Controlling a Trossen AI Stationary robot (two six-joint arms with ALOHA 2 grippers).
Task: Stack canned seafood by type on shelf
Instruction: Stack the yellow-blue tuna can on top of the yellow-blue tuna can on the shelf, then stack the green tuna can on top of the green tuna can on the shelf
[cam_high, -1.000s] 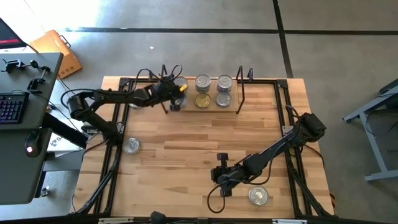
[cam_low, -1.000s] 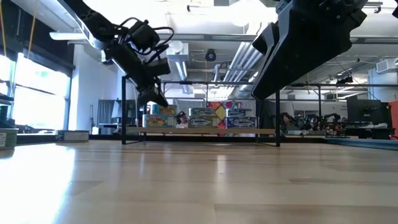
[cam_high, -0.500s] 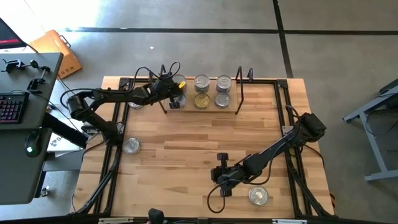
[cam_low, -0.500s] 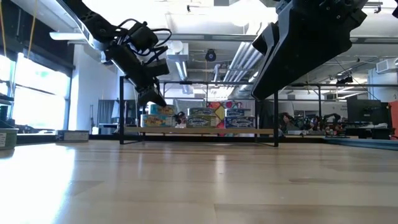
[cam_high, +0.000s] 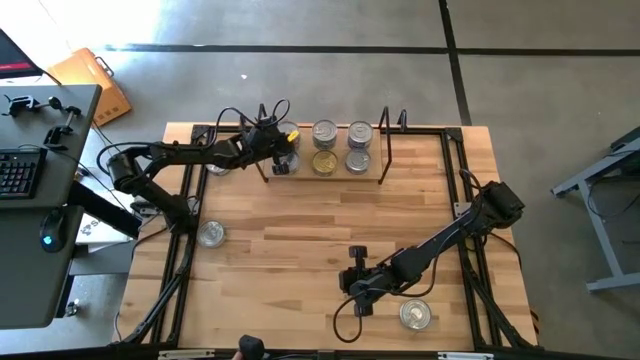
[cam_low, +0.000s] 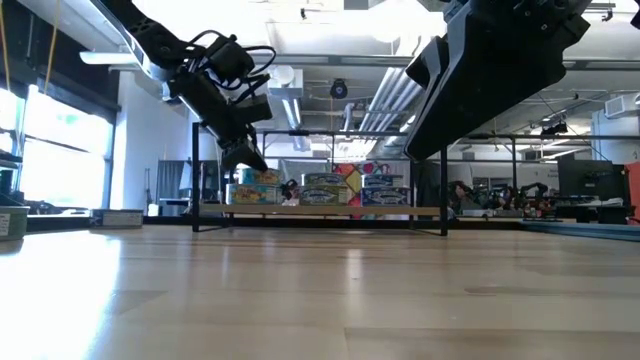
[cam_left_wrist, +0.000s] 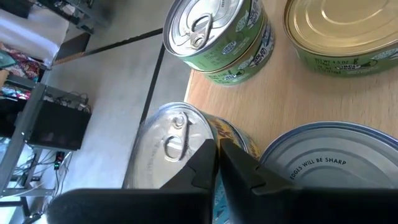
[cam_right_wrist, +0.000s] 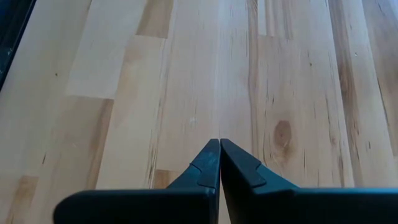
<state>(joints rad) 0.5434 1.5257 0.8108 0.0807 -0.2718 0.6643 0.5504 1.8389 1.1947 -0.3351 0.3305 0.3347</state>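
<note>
The shelf (cam_high: 386, 150) stands at the table's far edge and carries several tins in short stacks (cam_low: 330, 190). My left gripper (cam_high: 281, 148) is shut and hangs over the shelf's left end. In the left wrist view its tips (cam_left_wrist: 217, 148) sit above the rim of a silver-topped, yellow-labelled tin (cam_left_wrist: 168, 146), next to another silver tin (cam_left_wrist: 329, 162). Green-labelled tins (cam_left_wrist: 214, 31) and a gold-topped tin (cam_left_wrist: 342, 25) stand beyond. My right gripper (cam_high: 352, 290) is shut above bare wood (cam_right_wrist: 219, 144) near the table's near edge. My left gripper points down from above at the rim of the yellow-labelled tin (cam_left_wrist: 214, 127) on the shelf's left end. Whether its shut fingers touch the tin, I cannot tell.
One loose silver-topped tin (cam_high: 211, 234) lies near the table's left edge, another (cam_high: 415, 315) near the near edge beside my right gripper. A desk with a keyboard (cam_high: 20, 170) stands left of the table. Bare wood (cam_high: 300, 230) fills the table's middle.
My left gripper has moved a little toward the table's far edge over the shelf's left end, staying shut. My right arm has kept still.
</note>
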